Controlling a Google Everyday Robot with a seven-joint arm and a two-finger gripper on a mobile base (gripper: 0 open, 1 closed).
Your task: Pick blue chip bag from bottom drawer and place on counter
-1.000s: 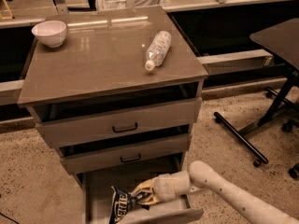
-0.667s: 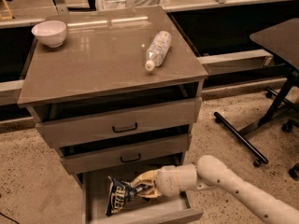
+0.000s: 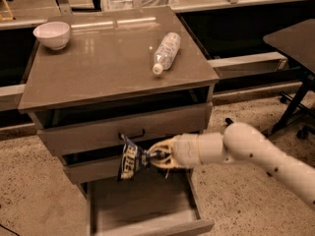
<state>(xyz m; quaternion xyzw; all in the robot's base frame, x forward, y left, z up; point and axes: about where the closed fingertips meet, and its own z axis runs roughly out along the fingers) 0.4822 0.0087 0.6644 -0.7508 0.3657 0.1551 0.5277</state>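
The gripper (image 3: 153,157), pinching the blue chip bag (image 3: 130,162), hangs above the open bottom drawer (image 3: 142,203) and close before the handled drawer fronts (image 3: 88,134). The overhanging front edge of the counter (image 3: 98,77) bars the way at the gripper's 12 o'clock. From the counter's middle, a white bowl (image 3: 52,34) takes the 10 o'clock corner and a clear bottle (image 3: 166,51) lies at 2 o'clock; the middle and the near strip from 4 to 8 o'clock are bare.

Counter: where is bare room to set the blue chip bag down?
Glossy grey-brown counter: bare across front and middle, between the white bowl at back left and the clear plastic bottle lying at right, the tighter side. The gripper, shut on the crinkled dark blue chip bag, hangs below, before the drawer fronts.
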